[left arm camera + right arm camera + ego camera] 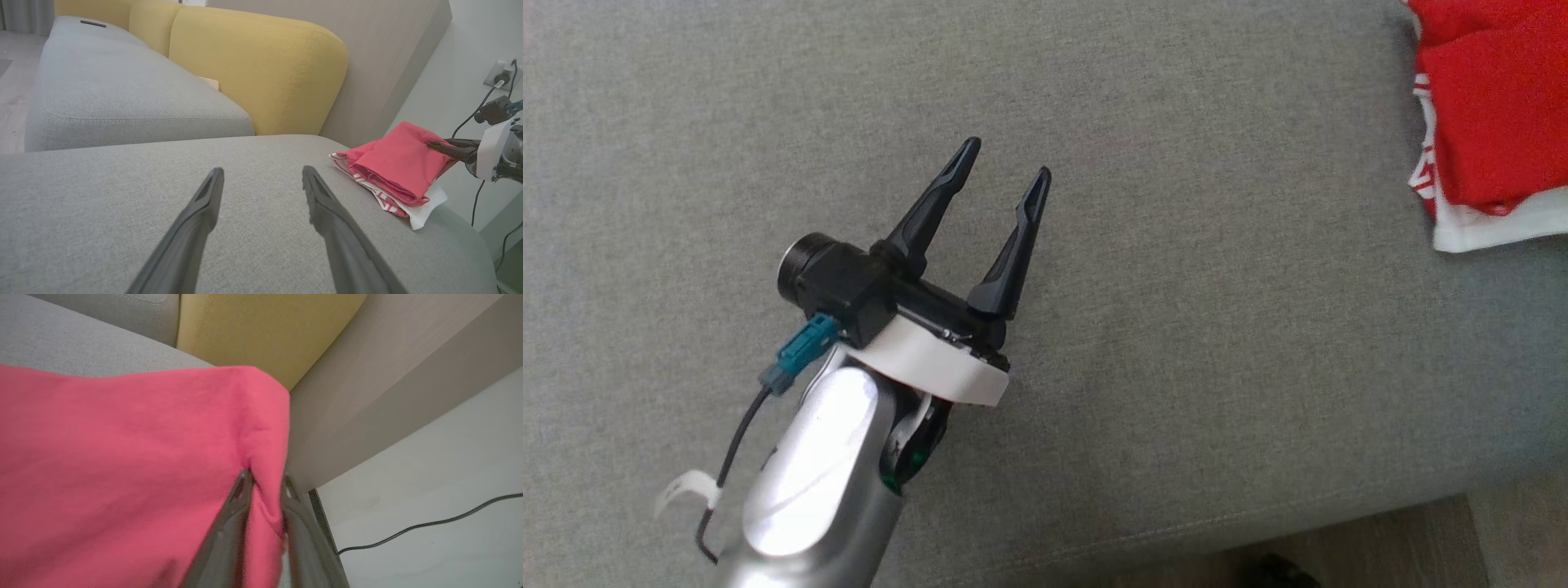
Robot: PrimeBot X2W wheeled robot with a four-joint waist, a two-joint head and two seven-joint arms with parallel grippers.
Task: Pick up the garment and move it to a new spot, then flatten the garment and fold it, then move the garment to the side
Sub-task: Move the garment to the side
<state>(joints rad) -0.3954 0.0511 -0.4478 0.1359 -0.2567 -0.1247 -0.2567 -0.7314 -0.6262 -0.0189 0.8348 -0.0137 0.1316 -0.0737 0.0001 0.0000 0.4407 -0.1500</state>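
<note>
Now | garment (398,167) lies folded at the right end of your grey seat (1176,327) | right gripper (265,477) nearly closed, pinching a pleat of it | left gripper (1007,162) wide open, empty | likely you've only letting go left

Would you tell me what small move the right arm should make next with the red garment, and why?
Probably open the right end effector fully and draw it back. The red garment lies folded at the corner of the grey sofa cushion, with only a pinch of cloth between the fingers; the left end effector hovers open, apart from it.
</note>
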